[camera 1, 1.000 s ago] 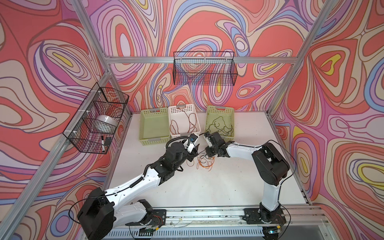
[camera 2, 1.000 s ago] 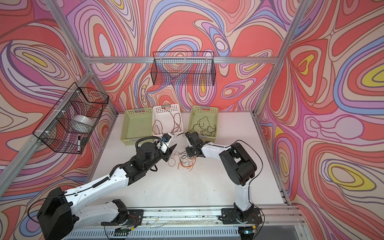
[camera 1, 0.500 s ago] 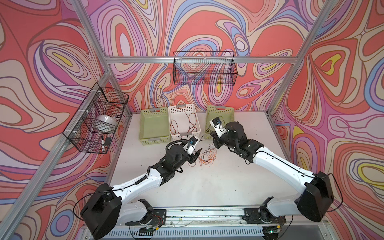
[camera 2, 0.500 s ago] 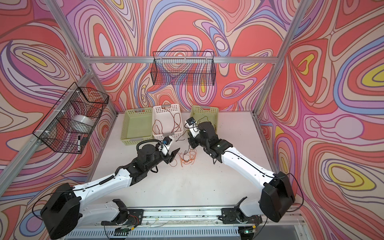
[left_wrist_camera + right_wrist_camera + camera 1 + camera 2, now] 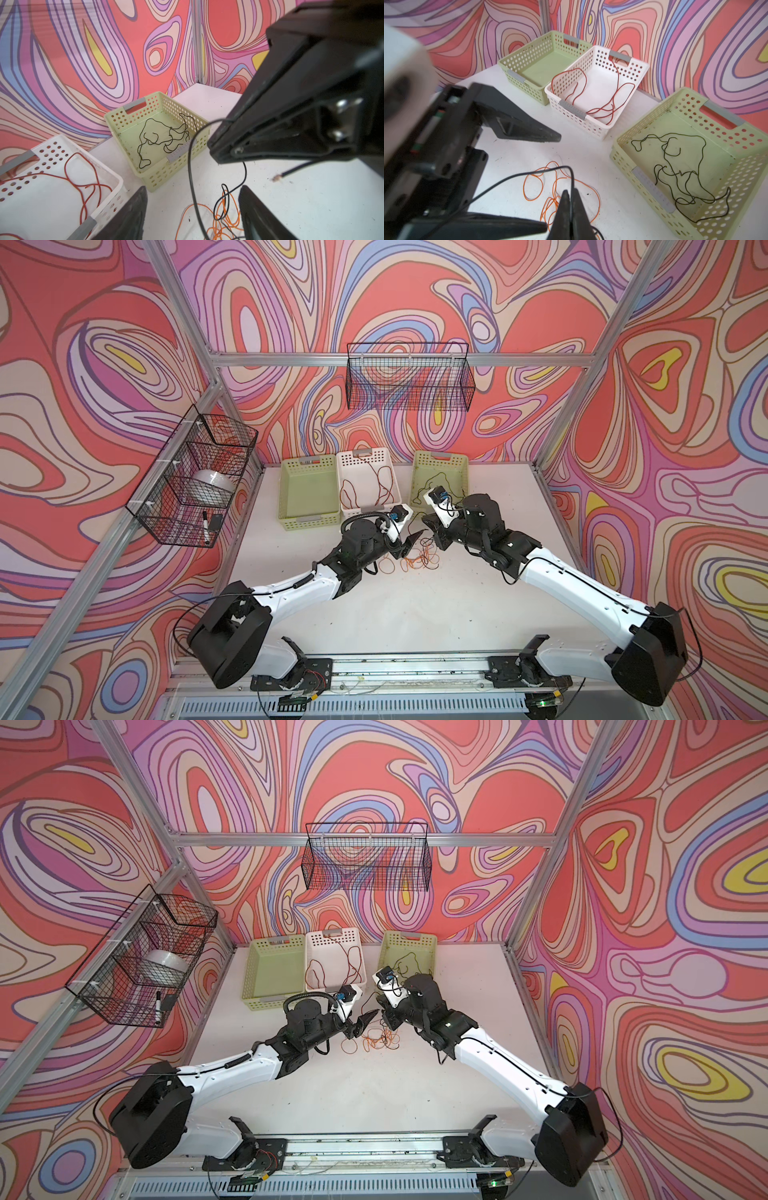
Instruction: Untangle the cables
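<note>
The left pincer [image 5: 193, 189] is opening wide, gripping nothing, while the right pincer [image 5: 571, 192] is staying shut on the black cable [image 5: 189, 166], still crossing the orange cable [image 5: 415, 561] lying on the counter [image 5: 415, 614] mid-frame in both top views, so separating them is still pending.

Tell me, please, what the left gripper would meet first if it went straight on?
Probably the thin black wire hanging from the right gripper, just ahead of the open left gripper; depth is unclear.
</note>
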`<state>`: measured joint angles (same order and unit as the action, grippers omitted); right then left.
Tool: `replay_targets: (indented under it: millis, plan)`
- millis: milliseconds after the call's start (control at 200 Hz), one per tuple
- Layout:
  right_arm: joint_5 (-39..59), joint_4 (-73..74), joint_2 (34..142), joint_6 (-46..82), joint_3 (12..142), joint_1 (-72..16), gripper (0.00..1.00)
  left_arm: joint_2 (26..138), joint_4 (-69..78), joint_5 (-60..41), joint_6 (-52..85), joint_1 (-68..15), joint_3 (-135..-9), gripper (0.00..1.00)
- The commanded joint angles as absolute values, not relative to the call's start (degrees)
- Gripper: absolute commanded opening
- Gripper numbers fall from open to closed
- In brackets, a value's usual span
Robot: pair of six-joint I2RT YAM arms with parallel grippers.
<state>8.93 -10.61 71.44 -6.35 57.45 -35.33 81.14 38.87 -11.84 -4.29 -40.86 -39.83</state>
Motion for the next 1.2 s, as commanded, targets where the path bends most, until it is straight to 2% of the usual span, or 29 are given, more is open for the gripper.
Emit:
replay_targets:
  millis: [0,115,406,596,701,821,911,1001,1197]
  plan:
    - [9.72,-6.71,69.53,-4.49,57.02,-35.51,0.00,82.66,50.92,-15.69,-1.25,-40.69,-37.23,0.72]
    - [10.21,-6.06,69.16,-2.36,58.21,-35.53,0.00,84.02,55.64,-17.70,-0.26,-40.94,-36.54,0.73]
    - [13.04,-4.68,69.52,1.88,60.71,-35.55,0.00,88.99,55.58,-20.73,-1.78,-42.73,-41.68,0.74]
    - [15.11,-3.78,70.45,3.75,61.17,-35.53,0.00,92.54,57.71,-20.93,-0.31,-43.07,-45.07,0.69]
    - [15.20,-3.75,70.39,4.03,60.83,-35.53,0.00,93.23,56.56,-20.62,-0.16,-43.07,-47.28,0.53]
    - [14.30,-4.29,70.14,4.04,60.91,-35.55,0.00,92.83,53.76,-21.33,-0.30,-43.07,-49.18,0.20]
    - [12.01,-5.08,69.81,3.70,60.99,-35.49,0.00,91.78,52.64,-22.18,-0.16,-43.06,-49.55,0.00]
    - [10.03,-5.69,69.06,2.81,61.00,-35.42,0.12,90.18,51.11,-22.50,-0.20,-43.06,-49.41,0.00]
    - [4.81,-5.59,65.13,1.21,58.01,-32.78,0.48,87.25,48.95,-22.63,-0.16,-43.05,-49.30,0.00]
